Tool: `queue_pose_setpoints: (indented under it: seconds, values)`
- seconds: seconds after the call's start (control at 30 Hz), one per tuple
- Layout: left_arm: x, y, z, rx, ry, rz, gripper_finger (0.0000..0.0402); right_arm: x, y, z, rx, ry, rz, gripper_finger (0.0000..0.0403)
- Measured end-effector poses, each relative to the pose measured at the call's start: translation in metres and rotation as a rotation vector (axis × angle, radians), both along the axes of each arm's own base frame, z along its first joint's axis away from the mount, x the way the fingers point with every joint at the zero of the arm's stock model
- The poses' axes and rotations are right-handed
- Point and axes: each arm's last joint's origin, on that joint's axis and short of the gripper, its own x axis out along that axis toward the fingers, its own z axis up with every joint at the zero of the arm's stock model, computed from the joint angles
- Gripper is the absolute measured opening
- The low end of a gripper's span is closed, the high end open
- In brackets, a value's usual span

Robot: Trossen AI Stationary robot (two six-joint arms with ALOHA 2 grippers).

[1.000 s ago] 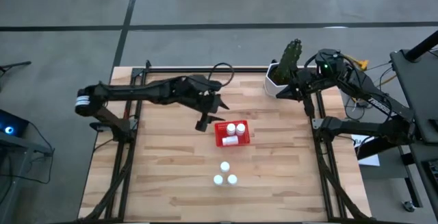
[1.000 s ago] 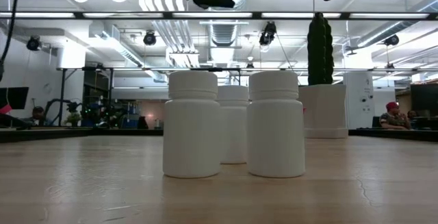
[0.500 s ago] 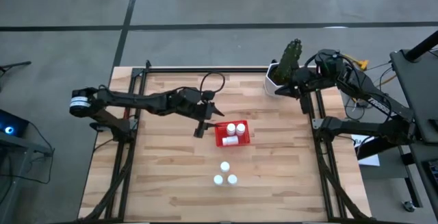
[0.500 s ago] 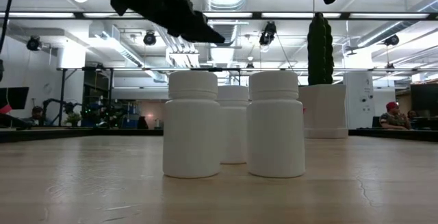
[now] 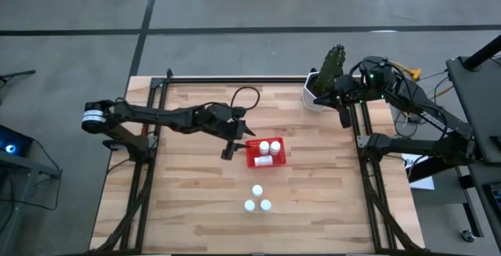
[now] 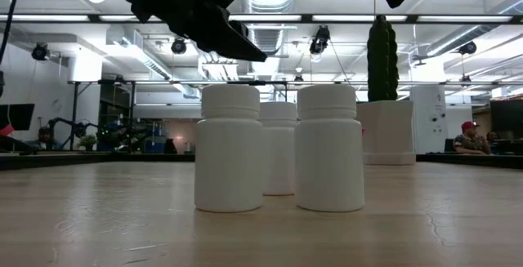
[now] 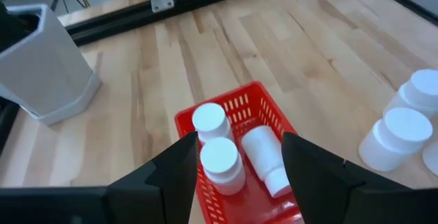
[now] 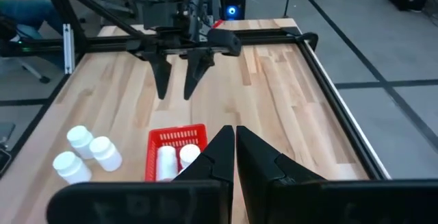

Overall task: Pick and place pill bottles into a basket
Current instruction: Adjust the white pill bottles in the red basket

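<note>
Holding three pill bottles [image 5: 267,151], two upright and one on its side, the basket [image 5: 252,160] sits mid-table; three more bottles [image 5: 257,200] cluster near it, apparently awaiting pickup. The left gripper [image 5: 228,147] hangs open and empty just beside the basket. The right gripper [image 5: 344,115], closed and empty, waits well apart.

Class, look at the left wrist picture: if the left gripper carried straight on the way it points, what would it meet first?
Most likely the red basket, or the pill bottles already in it: the open left gripper frames them between its fingers. Depth is hard to judge, so contact order is uncertain.
</note>
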Motion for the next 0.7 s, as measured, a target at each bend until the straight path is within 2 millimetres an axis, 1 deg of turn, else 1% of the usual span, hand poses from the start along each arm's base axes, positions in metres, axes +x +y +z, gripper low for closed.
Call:
queue_pose_setpoints:
  seconds: [0.2,0.4,0.57,0.7]
  values:
    - [0.006,0.000,-0.014,-0.005,0.045,-0.002,0.0191,0.003,-0.002,-0.002,0.007,0.013,-0.003,0.0009]
    - [0.009,0.000,-0.022,-0.008,0.075,-0.003,0.0191,0.007,-0.004,-0.005,0.017,0.027,-0.006,0.0008]
    - [0.008,0.000,-0.019,-0.008,0.071,-0.003,0.0191,0.011,-0.007,-0.008,0.024,0.043,-0.006,0.0009]
    - [0.002,0.000,-0.014,-0.004,0.068,-0.005,0.0191,0.015,-0.010,-0.011,0.030,0.060,-0.004,0.0009]
